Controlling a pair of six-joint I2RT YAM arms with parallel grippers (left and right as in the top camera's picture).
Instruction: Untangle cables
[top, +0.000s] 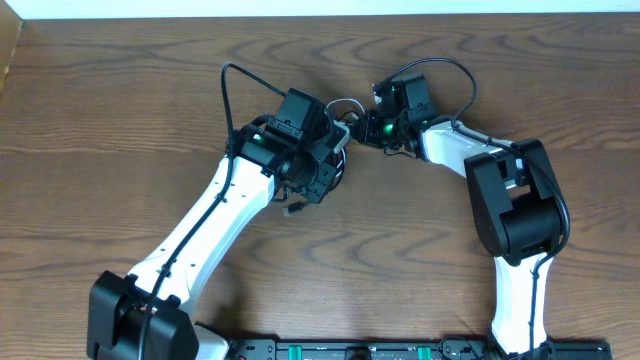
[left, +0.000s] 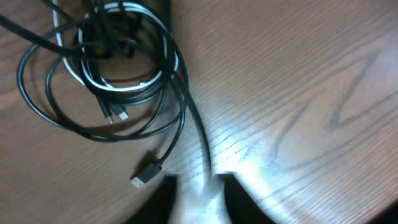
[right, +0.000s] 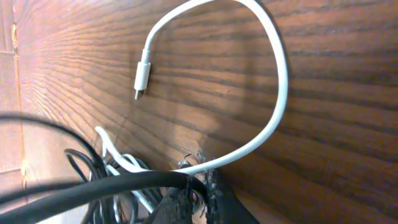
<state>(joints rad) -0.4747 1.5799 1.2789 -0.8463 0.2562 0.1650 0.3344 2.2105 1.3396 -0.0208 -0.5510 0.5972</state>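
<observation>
Black cables (left: 102, 34): loose coil of several loops on the bench (left: 311, 74), upper left of the left wrist view. The white cable (left: 124, 86) is wound in among the inner loops. Two small plug ends (left: 118, 115) lie inside the coil. One black USB plug (left: 142, 178) lies free on the wood at lower left-centre.

Left hand (left: 200, 194): only a blurred bit shows at bottom centre of that view, so I can't tell how far open it is. One black strand runs down from the coil right to its tips. Touching or gripped, can't tell.

Right hand (right: 198, 182): closed tight, tips pinching a black cable, the white one just beyond them, low centre of the right wrist view. From there the white cable sweeps up in a wide loop flat on the bench. It ends in a white plug (right: 142, 76), upper left-centre, lying loose. On the other side of the tips it runs down-left into the black heap.

Overhead: both hands meet at upper centre of the frame, close together. The tangle is mostly hidden under the left one.
</observation>
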